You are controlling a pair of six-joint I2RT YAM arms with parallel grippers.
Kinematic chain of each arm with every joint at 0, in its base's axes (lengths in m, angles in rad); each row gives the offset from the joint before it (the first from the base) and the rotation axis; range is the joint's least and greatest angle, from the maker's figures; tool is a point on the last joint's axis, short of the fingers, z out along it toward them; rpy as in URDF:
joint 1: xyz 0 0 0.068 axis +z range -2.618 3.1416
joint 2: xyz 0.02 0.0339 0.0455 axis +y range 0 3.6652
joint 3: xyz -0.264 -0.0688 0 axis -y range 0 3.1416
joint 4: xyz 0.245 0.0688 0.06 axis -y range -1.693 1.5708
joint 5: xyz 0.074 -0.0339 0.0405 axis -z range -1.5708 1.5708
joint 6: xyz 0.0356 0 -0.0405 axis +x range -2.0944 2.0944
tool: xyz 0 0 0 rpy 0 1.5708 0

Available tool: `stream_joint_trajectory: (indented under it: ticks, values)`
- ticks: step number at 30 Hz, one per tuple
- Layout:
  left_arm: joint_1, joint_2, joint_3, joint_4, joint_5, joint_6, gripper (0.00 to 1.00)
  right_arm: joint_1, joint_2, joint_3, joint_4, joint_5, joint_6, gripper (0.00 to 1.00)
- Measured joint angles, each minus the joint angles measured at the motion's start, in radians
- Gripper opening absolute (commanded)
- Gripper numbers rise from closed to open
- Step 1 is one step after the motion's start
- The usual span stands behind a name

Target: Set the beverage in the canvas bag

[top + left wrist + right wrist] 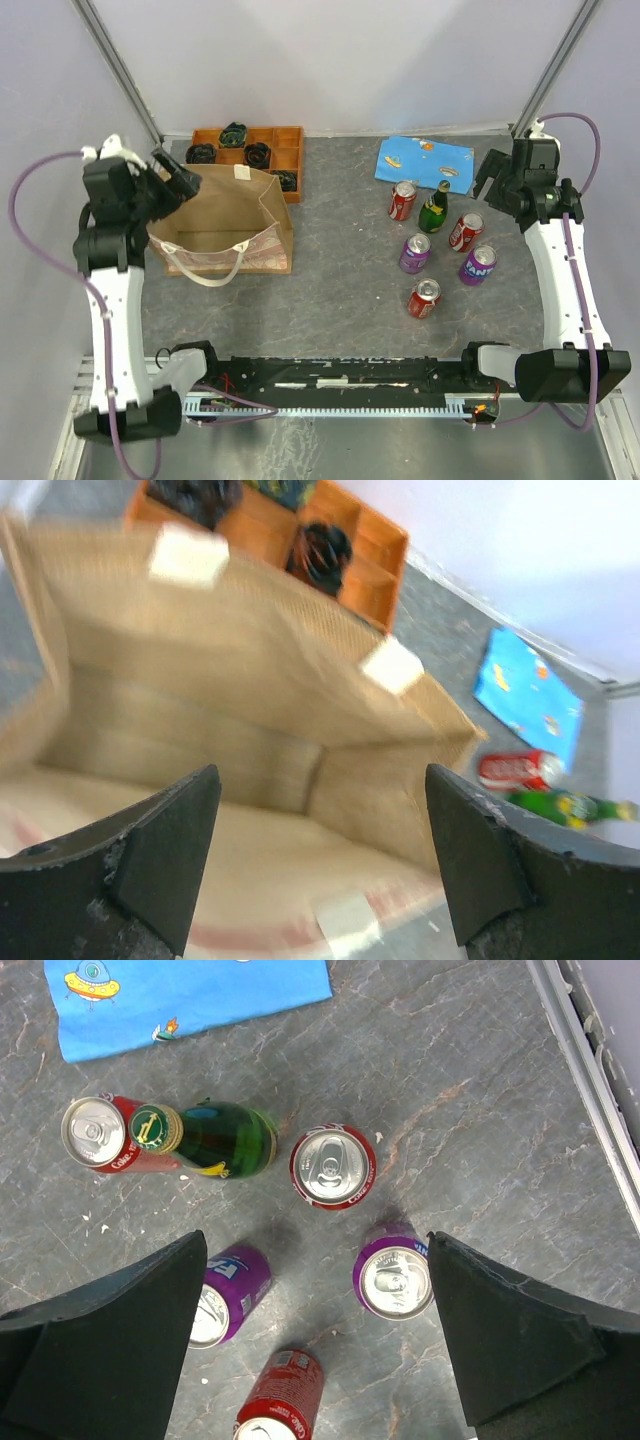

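The tan canvas bag [225, 200] stands open on the left of the table, its white handle hanging over the near side. My left gripper [176, 180] is open and empty above the bag's left rim. In the left wrist view my left gripper [320, 870] looks down into the bag [200, 700], which looks empty. Several beverages stand at the right: red cans [402, 200], purple cans [415, 252] and a green bottle [434, 208]. My right gripper [492, 172] is open and empty above them. In the right wrist view my right gripper [315, 1330] frames a purple can [393, 1282] and a red can [332, 1165].
An orange compartment tray [293, 140] with dark items sits behind the bag. A blue patterned cloth [425, 158] lies behind the drinks. Another purple can [225, 1295] and a red can [280, 1400] stand near my right gripper's left finger. The table's metal edge [590, 1080] runs at the right.
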Motion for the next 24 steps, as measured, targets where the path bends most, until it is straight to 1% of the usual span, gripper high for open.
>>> stream_joint_trajectory:
  ticks: [3, 5, 8, 11, 15, 19, 21, 22, 23, 24]
  values:
    - [0.003, -0.135, -0.06, -0.09, 0.024, -0.154, 0.85, 0.0, 0.0, 0.0, -0.014, -0.007, -0.005, 0.99]
    - [0.003, -0.195, -0.073, -0.161, 0.034, -0.239, 0.84, 0.0, -0.001, 0.0, -0.023, -0.011, -0.008, 0.99]
    - [0.003, -0.251, -0.074, -0.24, 0.035, -0.325, 0.84, 0.0, -0.005, 0.0, -0.032, -0.014, -0.015, 0.99]
    - [0.005, -0.29, -0.102, -0.293, 0.035, -0.373, 0.83, 0.0, -0.013, 0.0, -0.042, -0.015, -0.023, 0.99]
    - [0.027, -0.328, -0.195, -0.349, 0.034, -0.423, 0.82, 0.0, -0.023, 0.0, -0.053, -0.018, -0.029, 0.99]
    - [0.05, -0.311, -0.286, -0.354, 0.034, -0.461, 0.82, 0.0, -0.03, 0.0, -0.065, -0.018, -0.033, 0.99]
    - [0.051, -0.29, -0.328, -0.333, 0.034, -0.475, 0.8, 0.0, -0.031, 0.0, -0.071, -0.018, -0.035, 0.99]
    - [0.051, -0.28, -0.346, -0.319, 0.034, -0.482, 0.74, 0.0, -0.032, 0.0, -0.074, -0.017, -0.036, 0.99]
    - [0.051, -0.267, -0.372, -0.293, 0.034, -0.492, 0.66, 0.0, -0.033, 0.0, -0.078, -0.017, -0.037, 0.99]
    - [0.051, -0.251, -0.397, -0.266, 0.034, -0.501, 0.52, 0.0, -0.034, 0.0, -0.081, -0.016, -0.037, 0.99]
